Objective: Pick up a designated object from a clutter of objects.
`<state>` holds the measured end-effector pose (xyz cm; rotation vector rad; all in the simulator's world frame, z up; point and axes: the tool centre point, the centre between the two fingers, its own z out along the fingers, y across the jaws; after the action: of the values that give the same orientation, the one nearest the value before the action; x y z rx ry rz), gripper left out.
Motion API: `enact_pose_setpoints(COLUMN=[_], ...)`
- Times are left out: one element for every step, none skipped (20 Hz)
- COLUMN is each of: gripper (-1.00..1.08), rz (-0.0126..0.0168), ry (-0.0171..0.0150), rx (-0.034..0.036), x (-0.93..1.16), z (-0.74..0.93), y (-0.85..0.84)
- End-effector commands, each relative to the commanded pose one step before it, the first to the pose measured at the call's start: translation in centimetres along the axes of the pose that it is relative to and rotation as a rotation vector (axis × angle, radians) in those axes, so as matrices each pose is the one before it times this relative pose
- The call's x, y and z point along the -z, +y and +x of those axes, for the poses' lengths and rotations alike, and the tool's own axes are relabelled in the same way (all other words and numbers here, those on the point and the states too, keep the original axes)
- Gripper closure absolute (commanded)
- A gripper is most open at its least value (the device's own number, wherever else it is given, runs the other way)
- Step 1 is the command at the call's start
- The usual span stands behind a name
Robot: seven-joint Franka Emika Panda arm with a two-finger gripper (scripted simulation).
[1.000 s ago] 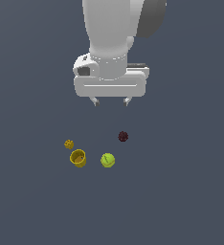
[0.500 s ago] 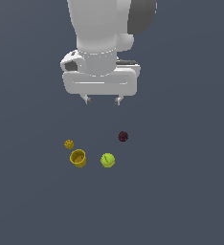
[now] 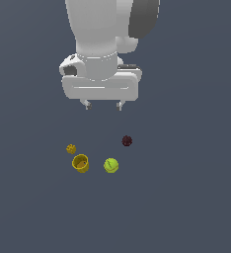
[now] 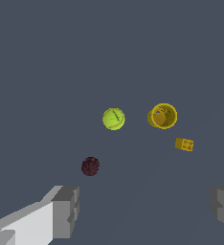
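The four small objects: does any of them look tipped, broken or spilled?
Nothing stands out. The ball, the cup, the dark-red ball and the yellow lump lie apart, intact. The cup's opening faces up. The open gripper holds nothing.

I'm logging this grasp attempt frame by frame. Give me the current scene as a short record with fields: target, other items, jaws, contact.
target: yellow-green ball, resting on the grey floor
neighbour: yellow cup, beside the ball on the exterior view's left, apart from it
other items: mustard lump; dark-red bumpy ball
gripper: jaws open, empty
contact: none; gripper is above the items
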<state>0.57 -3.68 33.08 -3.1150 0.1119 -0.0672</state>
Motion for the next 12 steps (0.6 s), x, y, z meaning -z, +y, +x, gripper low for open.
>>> enact_pose_setpoints(gripper=[-0.92, -0.92, -0.92, -0.92, -0.92, -0.92, -0.92, -0.92, -0.92, -0.92, -0.92, -0.92], rz=[-0.00260, -0.00132, -0.00142, -0.00151, -0.00158, -0.00162, -0.00164, -0.00165, -0.00162, -0.00156, -0.00147, -0.00135], ry=[-0.00211, -0.00089, -0.00096, -0.00101, -0.00111, -0.00126, -0.00138, -0.00150, -0.00162, -0.00174, -0.00185, -0.00196], rx=[0.02265, 0.01267, 0.01395, 0.01531, 0.01674, 0.01829, 0.01979, 0.02129, 0.02282, 0.02436, 0.02591, 0.02744], x=[-0.725, -0.383, -0.425, -0.470, -0.517, -0.567, -0.618, -0.670, -0.723, -0.777, -0.833, -0.890], z=[0.357, 0.195, 0.214, 0.233, 0.250, 0.266, 0.281, 0.295, 0.307, 0.317, 0.325, 0.331], y=[-0.012, -0.020, -0.014, -0.008, -0.006, -0.008, -0.006, -0.004, -0.002, 0.000, 0.002, 0.005])
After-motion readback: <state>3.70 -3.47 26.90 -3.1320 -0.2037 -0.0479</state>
